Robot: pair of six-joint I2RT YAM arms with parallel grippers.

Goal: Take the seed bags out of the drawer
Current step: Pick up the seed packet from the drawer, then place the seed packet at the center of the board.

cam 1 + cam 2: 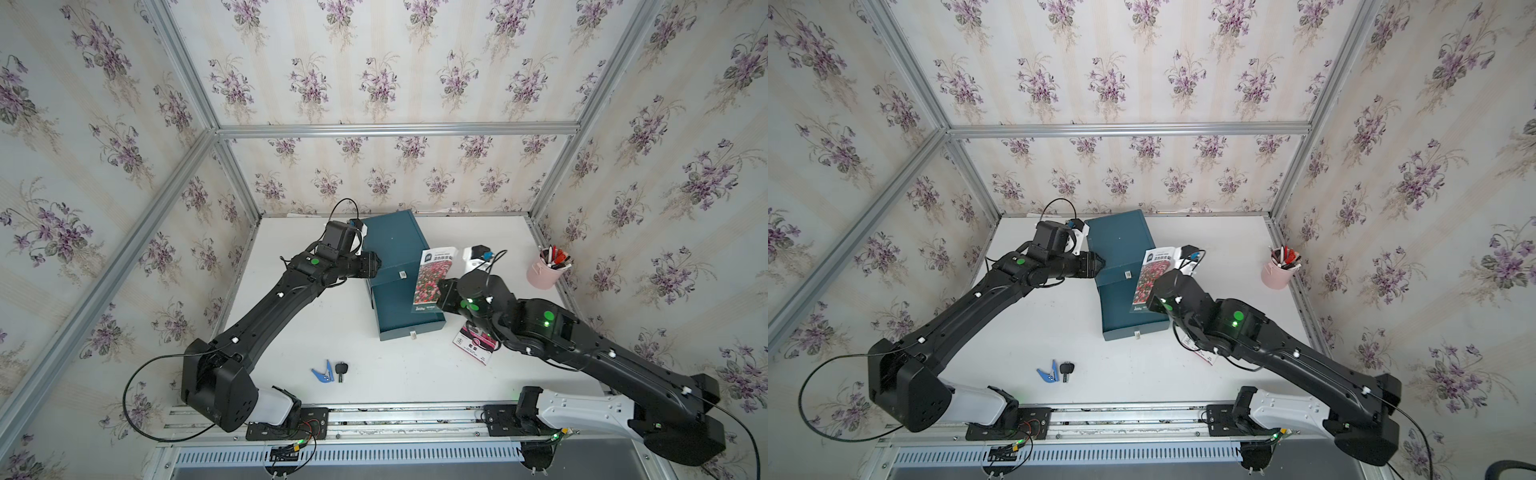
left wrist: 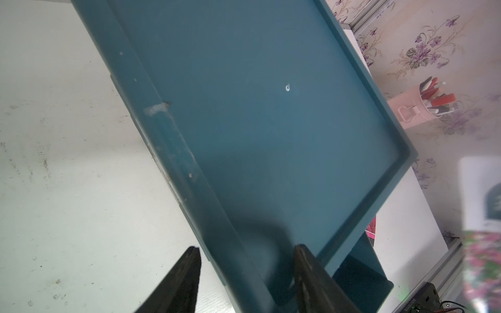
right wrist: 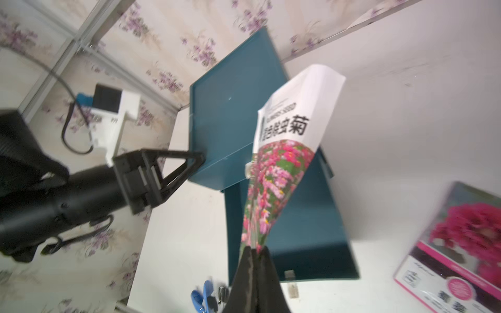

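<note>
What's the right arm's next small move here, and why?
Probably swing the right gripper to the robot's right and lower the flower-field bag onto the table beside the magenta bag. The jaws are shut on one end of it, it is lifted clear of the open drawer, and the magenta bag lies flat on the table there.

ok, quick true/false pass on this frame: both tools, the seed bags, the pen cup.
1. The right tool is shut on the flower-field seed bag. True.
2. The magenta-bloom seed bag lies inside the open drawer. False: it lies on the table beside the drawer.
3. The left tool holds a seed bag. False: its jaws stand apart at the edge of the teal cabinet, with no bag between them.
4. The pink pen cup stands upright. True.
</note>
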